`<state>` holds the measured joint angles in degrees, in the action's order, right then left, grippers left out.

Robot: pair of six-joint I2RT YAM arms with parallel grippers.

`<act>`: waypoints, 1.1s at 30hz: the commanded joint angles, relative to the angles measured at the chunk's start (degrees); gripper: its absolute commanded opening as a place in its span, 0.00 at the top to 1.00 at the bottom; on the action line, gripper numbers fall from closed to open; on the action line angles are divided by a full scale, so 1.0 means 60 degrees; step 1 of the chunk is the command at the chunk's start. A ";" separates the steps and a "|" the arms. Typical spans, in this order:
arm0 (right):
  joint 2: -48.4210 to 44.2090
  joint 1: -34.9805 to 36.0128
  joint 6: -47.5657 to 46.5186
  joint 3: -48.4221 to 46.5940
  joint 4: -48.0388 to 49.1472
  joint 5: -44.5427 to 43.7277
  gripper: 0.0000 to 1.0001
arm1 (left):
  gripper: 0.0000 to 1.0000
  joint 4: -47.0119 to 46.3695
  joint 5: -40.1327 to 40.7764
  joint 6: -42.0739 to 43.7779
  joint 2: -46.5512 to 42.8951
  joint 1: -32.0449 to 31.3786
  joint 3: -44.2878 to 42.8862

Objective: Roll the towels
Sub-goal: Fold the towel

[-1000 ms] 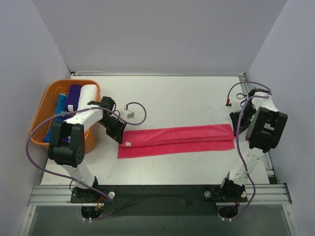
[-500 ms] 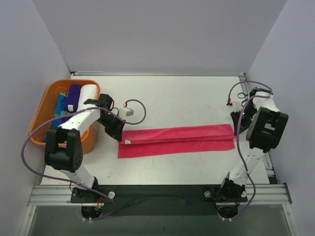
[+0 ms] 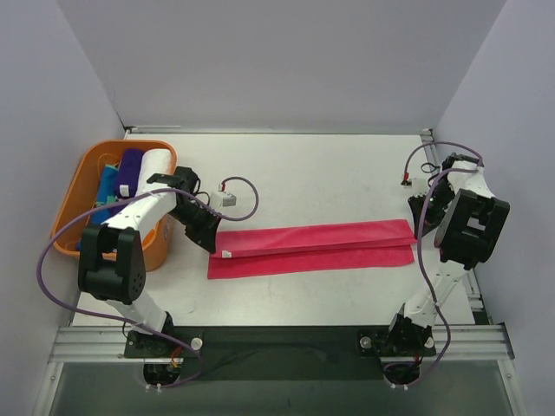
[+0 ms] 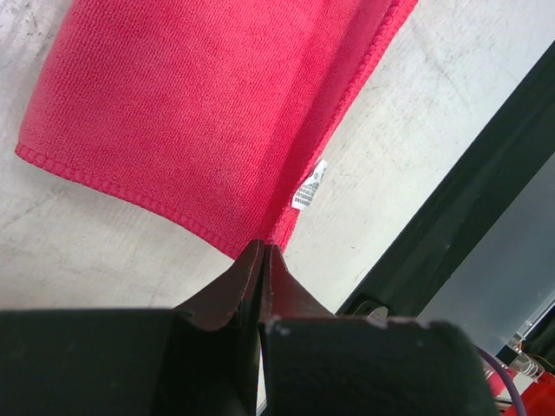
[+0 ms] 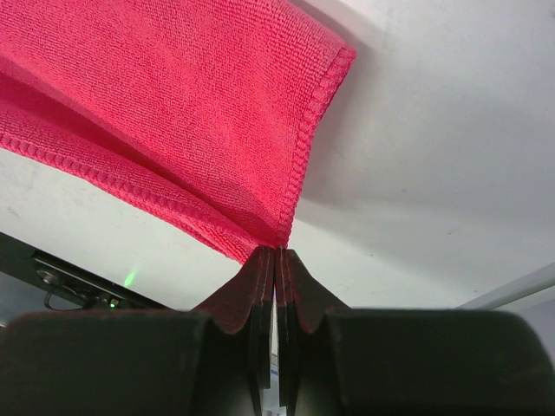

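Overhead, you have the pink towel (image 3: 312, 248) held partly off the table as a long strip, folded lengthwise, running left to right across the table (image 3: 303, 165), closer to its near edge than its far one. Your left gripper (image 3: 211, 243) sits at the strip's left end. Your right gripper (image 3: 414, 217) is at its right end, near the table's right edge. At the left edge, the basket (image 3: 69, 208) holds a purple roll (image 3: 130, 169), a white roll (image 3: 154, 165) and a blue towel (image 3: 106, 186).

From the left wrist, you see the left gripper (image 4: 263, 251) with its fingers pressed together, pinching a corner of the pink towel (image 4: 191, 104). A small white tag (image 4: 310, 185) sticks out from the hem just beyond the tips.

From the right wrist, the right gripper (image 5: 276, 253) is likewise clamped tight on a corner of the pink towel (image 5: 156, 104), with the folded layers fanning away from the tips over the tabletop.
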<state>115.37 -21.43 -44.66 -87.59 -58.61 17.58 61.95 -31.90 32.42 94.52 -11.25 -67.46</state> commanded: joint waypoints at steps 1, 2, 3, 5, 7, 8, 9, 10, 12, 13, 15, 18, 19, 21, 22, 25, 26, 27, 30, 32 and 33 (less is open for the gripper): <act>-0.0040 -0.0105 -0.0042 -0.0269 -0.0574 -0.0016 1.00 | 1.00 0.0324 -0.0484 0.0294 -0.0328 0.0189 -0.0196; -0.0054 -0.0119 -0.0012 -0.0328 -0.0588 -0.0001 1.00 | 1.00 0.0338 -0.0542 0.0294 -0.0343 0.0233 -0.0284; -0.0039 -0.0120 0.0032 -0.0386 -0.0603 0.0014 1.00 | 1.00 0.0382 -0.0659 0.0309 -0.0358 0.0292 -0.0357; -0.0112 -0.0120 0.0032 -0.0503 -0.0618 -0.0001 1.00 | 1.00 0.0644 -0.0660 0.0410 -0.0343 0.0307 -0.0576; -0.0214 -0.0134 -0.0012 -0.0562 -0.0661 0.0014 1.00 | 1.00 0.0719 -0.0616 0.0440 -0.0343 0.0321 -0.0622; -0.0215 -0.0134 -0.0041 -0.0577 -0.0676 0.0028 1.00 | 1.00 0.0748 -0.0616 0.0470 -0.0329 0.0307 -0.0607; -0.0229 -0.0134 -0.0056 -0.0548 -0.0720 0.0043 1.00 | 1.00 0.0749 -0.0572 0.0484 -0.0300 0.0321 -0.0578; -0.0230 -0.0134 -0.0056 -0.0519 -0.0720 0.0043 1.00 | 1.00 0.0734 -0.0470 0.0485 -0.0212 0.0321 -0.0520; -0.0215 -0.0134 -0.0100 -0.0330 -0.0705 0.0087 1.00 | 1.00 0.0617 -0.0426 0.0528 -0.0095 0.0321 -0.0374; -0.0171 -0.0134 -0.0100 -0.0256 -0.0691 0.0087 1.00 | 1.00 0.0515 -0.0353 0.0514 0.0007 0.0321 -0.0300; -0.0127 -0.0120 -0.0158 -0.0022 -0.0662 0.0116 1.00 | 1.00 0.0208 -0.0279 0.0426 0.0066 0.0321 -0.0168; -0.0025 -0.0120 -0.0202 0.0184 -0.0603 0.0131 1.00 | 1.00 -0.0042 -0.0162 0.0397 0.0330 0.0321 -0.0095; 0.0019 -0.0120 -0.0246 0.0330 -0.0588 0.0116 1.00 | 1.00 -0.0100 -0.0133 0.0411 0.0403 0.0321 0.0022; 0.0034 -0.0120 -0.0305 0.0506 -0.0530 0.0087 1.00 | 1.00 -0.0291 -0.0001 0.0499 0.0448 0.0307 0.0154; 0.0005 -0.0120 -0.0421 0.0681 -0.0501 0.0058 1.00 | 1.00 -0.0364 0.0086 0.0528 0.0448 0.0307 0.0242; -0.0141 -0.0120 -0.0583 0.0975 -0.0398 -0.0001 1.00 | 1.00 -0.0598 0.0248 0.0689 0.0404 0.0292 0.0579; -0.0200 -0.0134 -0.0656 0.1164 -0.0354 -0.0001 1.00 | 1.00 -0.0744 0.0292 0.0748 0.0360 0.0292 0.0783; -0.0244 -0.0149 -0.0729 0.1253 -0.0296 0.0014 1.00 | 1.00 -0.0818 0.0321 0.0763 0.0331 0.0278 0.0872; -0.0507 -0.0149 -0.0978 0.1590 -0.0193 0.0014 1.00 | 1.00 -0.1067 0.0380 0.0821 0.0155 0.0263 0.1194; -0.0625 -0.0149 -0.1211 0.1824 -0.0193 0.0014 1.00 | 1.00 -0.1155 0.0424 0.0924 0.0023 0.0234 0.1311; -0.0799 -0.0163 -0.1344 0.1912 -0.0193 0.0028 0.99 | 1.00 -0.1156 0.0424 0.0953 -0.0050 0.0205 0.1442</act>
<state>115.24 -21.87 -49.28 -77.47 -57.39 18.35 56.99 -30.22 35.73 97.10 -9.78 -59.70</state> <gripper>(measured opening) 0.030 0.084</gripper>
